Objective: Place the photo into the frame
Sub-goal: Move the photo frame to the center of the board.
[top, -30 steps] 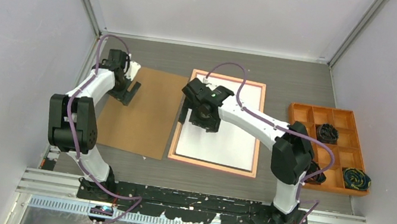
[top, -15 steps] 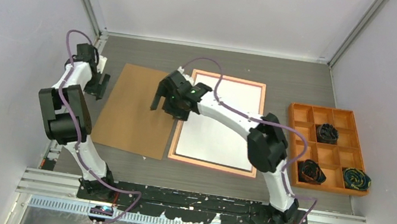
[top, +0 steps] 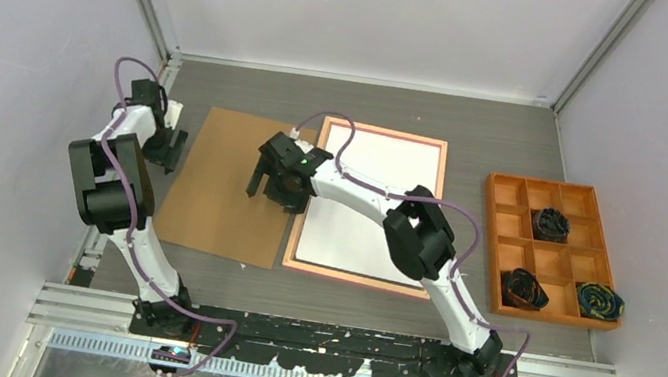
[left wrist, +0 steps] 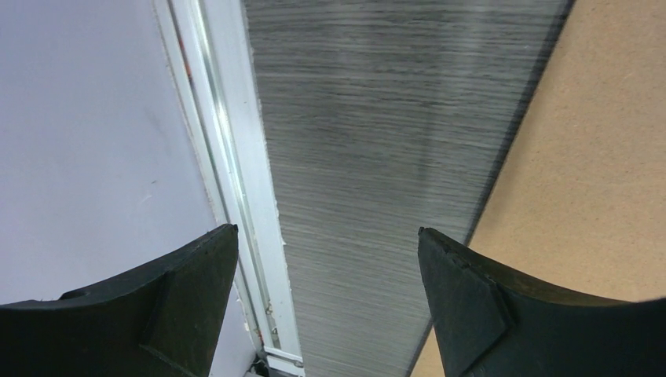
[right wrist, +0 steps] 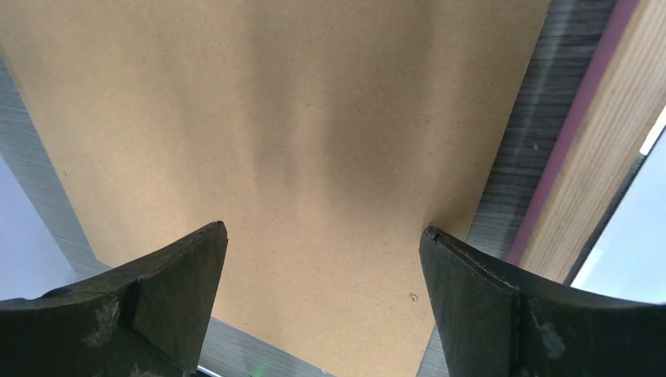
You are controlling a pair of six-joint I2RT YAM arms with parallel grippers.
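Nearest the arm bases, the frame (top: pixel 356 277) lies flat on the grey surface (top: pixel 481 131), and the photo (top: pixel 378 206) rests inside it, plain white side up. Just left of it lies a brown backing board (top: pixel 229 187); well to the right sits an orange tray (top: pixel 563 184) (dark bundles in three compartments). Farther on, the right pincer (right wrist: pixel 322 228) hangs over the board's right edge, just beside the frame's wooden rim – jaws spread wide, gripping nothing. Beyond that, the left pincer (left wrist: pixel 326 232) hovers over bare surface between the board's left edge and the wall rail – also wide open and empty.
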